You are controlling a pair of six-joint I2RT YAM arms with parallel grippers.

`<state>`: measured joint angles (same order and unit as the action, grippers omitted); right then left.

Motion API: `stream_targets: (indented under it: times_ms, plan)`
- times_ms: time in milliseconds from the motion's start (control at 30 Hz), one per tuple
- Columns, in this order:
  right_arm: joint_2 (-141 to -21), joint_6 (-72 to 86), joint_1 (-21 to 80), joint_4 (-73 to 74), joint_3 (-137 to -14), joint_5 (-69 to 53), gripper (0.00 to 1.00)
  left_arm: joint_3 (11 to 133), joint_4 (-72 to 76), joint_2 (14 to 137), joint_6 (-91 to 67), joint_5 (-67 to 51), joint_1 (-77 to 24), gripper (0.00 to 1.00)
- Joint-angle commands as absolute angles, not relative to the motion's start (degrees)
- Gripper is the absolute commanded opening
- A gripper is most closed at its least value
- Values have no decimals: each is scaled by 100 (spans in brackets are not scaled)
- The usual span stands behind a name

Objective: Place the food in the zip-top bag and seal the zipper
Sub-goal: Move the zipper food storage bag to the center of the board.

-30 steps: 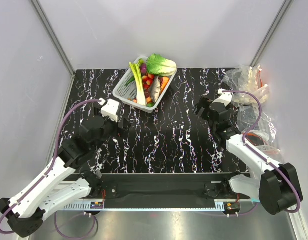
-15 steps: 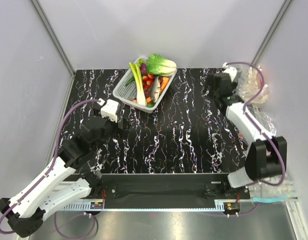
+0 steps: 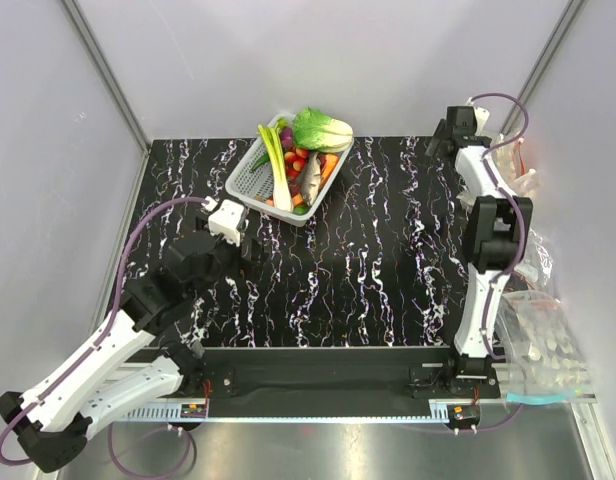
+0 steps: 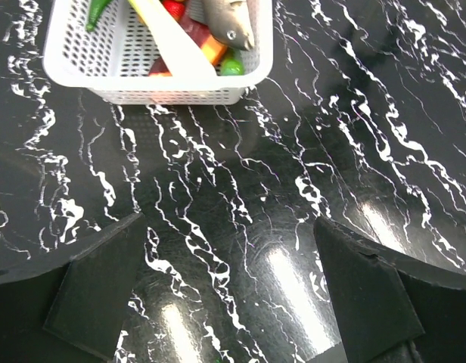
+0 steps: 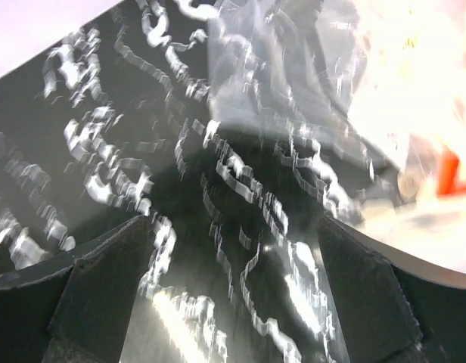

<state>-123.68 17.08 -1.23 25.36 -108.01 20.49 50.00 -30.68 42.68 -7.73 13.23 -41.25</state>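
Pale grey walls (image 3: 318, 60) close in a black table (image 3: 368, 260) veined with white, its glossy top throwing back lamp glare. At the far middle of the table sits a white mesh basket (image 3: 250, 185) that holds all the food: a leafy green cabbage (image 3: 323, 128) at its far corner, the long leek (image 3: 278, 165) lying lengthwise, a grey fish (image 3: 310, 178) beside it, and small red pieces (image 3: 296, 160) between them. A heap of crumpled clear plastic (image 3: 518, 175) is piled at the far right edge. The zip-top bag (image 5: 399, 83) seems to lie in that heap, with a red-orange bit (image 5: 454, 170) showing at its side, though the blurred right wrist view does not make its outline plain. More clear plastic (image 3: 543, 345) lies off the near right corner. The left gripper (image 4: 233, 295) hovers over bare table just on the near side of the basket, its fingers (image 4: 97, 291) spread wide and holding nothing. The right gripper (image 5: 233, 295) is stretched out to the far right corner, its fingers (image 5: 369, 295) equally wide apart and empty, the plastic heap just ahead of the tips.
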Motion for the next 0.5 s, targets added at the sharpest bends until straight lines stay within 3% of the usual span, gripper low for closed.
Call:
stream_targets:
  times_ms: [0, 167, 267, 467]
  plan:
    - [-13155, 1547, -342, 2969, -12003, 2459, 100, 5115, -2874, 4368, -738, 967, -4113, 99]
    - [-14647, 1819, -571, 3804, -14267, 2382, 99, 5115, -2883, 4386, -694, 1028, -4104, 99]
    - [-15063, 1916, -598, 4218, -15001, 2355, 100, 5115, -2883, 4377, -694, 1055, -4113, 99]
    - [-15081, 2214, -773, 4025, -14703, 1734, 86, 5133, -2883, 4351, -694, 958, -4105, 99]
